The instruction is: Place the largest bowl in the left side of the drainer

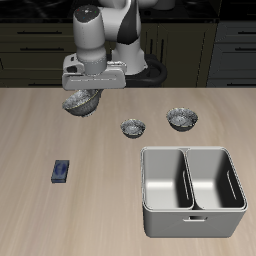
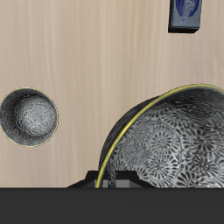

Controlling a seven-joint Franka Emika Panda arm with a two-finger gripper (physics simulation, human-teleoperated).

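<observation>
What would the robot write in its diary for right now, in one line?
stage: carrying | gripper: shut on largest bowl, lifted, tilted | drainer: both compartments empty | next: left side

end effector (image 1: 84, 97): fingertips hidden behind largest bowl (image 1: 82, 100) | largest bowl (image 2: 171, 140): cut off by wrist picture's edge | blue object (image 2: 185, 13): cut off, unidentifiable

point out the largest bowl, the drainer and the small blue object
largest bowl (image 2: 171, 136): wrist view, patterned inside.
drainer (image 1: 186, 179): exterior view, middle wall.
small blue object (image 1: 61, 171): exterior view, top face.
</observation>
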